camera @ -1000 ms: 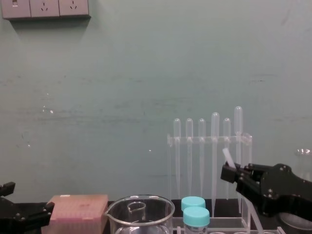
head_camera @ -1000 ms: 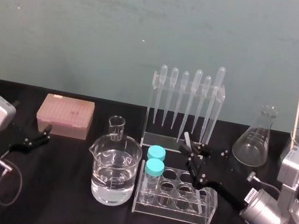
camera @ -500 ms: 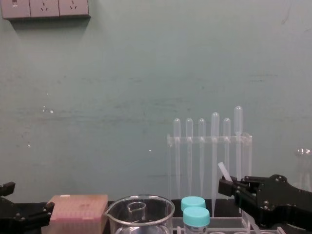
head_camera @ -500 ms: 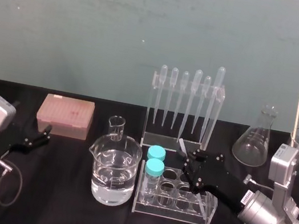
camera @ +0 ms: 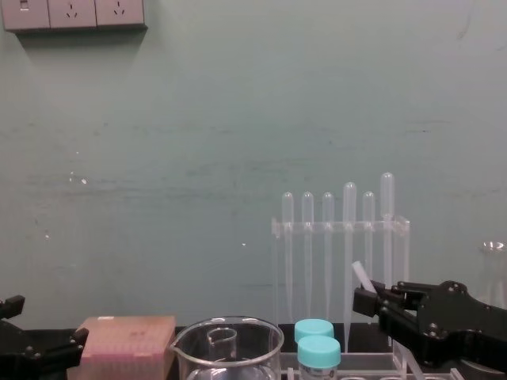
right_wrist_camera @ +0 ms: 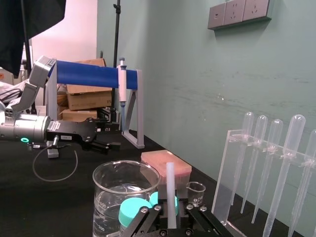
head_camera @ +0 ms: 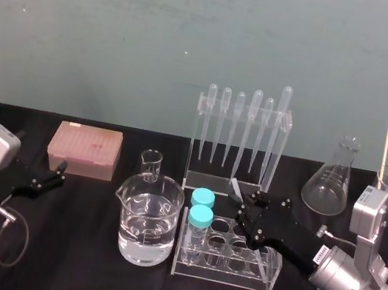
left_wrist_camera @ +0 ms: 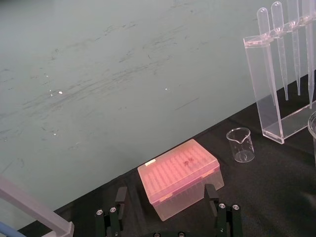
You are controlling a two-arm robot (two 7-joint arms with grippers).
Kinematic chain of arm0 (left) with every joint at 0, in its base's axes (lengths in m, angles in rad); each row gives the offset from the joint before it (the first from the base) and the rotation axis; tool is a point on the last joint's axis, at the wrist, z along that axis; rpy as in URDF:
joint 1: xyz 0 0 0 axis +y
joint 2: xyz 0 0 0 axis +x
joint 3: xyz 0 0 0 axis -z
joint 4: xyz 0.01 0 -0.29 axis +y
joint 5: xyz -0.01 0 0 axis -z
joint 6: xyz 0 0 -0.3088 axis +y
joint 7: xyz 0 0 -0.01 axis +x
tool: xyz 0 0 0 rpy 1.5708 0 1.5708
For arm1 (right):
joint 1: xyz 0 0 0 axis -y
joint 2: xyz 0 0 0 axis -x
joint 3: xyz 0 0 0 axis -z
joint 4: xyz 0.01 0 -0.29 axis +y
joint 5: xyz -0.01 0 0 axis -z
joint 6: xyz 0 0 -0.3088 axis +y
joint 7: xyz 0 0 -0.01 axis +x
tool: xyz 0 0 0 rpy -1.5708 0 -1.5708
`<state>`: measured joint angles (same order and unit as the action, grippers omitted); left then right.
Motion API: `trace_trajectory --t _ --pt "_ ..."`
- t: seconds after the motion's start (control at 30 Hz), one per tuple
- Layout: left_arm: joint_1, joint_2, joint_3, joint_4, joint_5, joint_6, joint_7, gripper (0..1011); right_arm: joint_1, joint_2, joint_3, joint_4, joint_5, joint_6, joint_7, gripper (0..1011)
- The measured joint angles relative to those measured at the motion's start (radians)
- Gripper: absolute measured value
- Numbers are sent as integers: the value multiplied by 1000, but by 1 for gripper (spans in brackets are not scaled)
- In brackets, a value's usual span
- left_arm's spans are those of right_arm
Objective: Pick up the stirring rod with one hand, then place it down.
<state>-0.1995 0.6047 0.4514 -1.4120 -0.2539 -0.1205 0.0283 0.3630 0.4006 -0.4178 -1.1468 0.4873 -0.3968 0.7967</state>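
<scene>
Right claw clamped on the stirring rod over the tube rack.
The rod leaned in the tube rack, looking light, stiff, slick and probably brittle; a gentle mid-shaft pinch would suit. Left claw sat wide open at the left, by the pink box.

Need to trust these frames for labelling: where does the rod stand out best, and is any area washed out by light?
Right wrist view: the rod, in the right gripper, reads bright white; the room beyond the blue bar is washed out. Chest view: its tip is faint before the clear pipette rack. Head view: even light; left gripper idle near the pink box.
</scene>
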Motion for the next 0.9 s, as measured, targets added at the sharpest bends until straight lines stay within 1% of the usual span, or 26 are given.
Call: trace_trajectory --t 0.03,0.13,0.17,0.2,0.23,0.27,0.37,0.4,0.53,0.57,0.6,0.7,0.8,0.83,0.9 --pt "0 0 0 0 0 0 0 1000 0 0 0 0 0 0 0 152" --pt "0 0 0 0 0 0 0 1000 0 0 0 0 1 -1 1 227" --pt "0 0 0 0 0 0 0 1000 0 0 1 0 1 -1 1 272" --pt "0 0 0 0 0 0 0 1000 0 0 1 0 2 -1 1 289" --pt "0 0 0 0 0 0 0 1000 -1 0 1 0 2 -1 2 352" --pt "0 0 0 0 0 0 0 1000 -1 0 1 0 2 -1 2 352" --pt "0 0 0 0 0 0 0 1000 -1 0 1 0 2 -1 2 440" --pt "0 0 0 0 0 0 0 1000 -1 0 1 0 2 -1 2 490" --pt "0 0 0 0 0 0 0 1000 -1 0 1 0 3 -2 3 614" --pt "0 0 0 0 0 0 0 1000 -1 0 1 0 3 -2 3 674" --pt "0 0 0 0 0 0 0 1000 -1 0 1 0 3 -2 3 674" --pt "0 0 0 0 0 0 0 1000 -1 0 1 0 3 -2 3 785" --pt "0 0 0 0 0 0 0 1000 -1 0 1 0 3 -2 3 837" --pt "0 0 0 0 0 0 0 1000 -1 0 1 0 3 -2 3 898" --pt "0 0 0 0 0 0 0 1000 -1 0 1 0 3 -2 3 947"
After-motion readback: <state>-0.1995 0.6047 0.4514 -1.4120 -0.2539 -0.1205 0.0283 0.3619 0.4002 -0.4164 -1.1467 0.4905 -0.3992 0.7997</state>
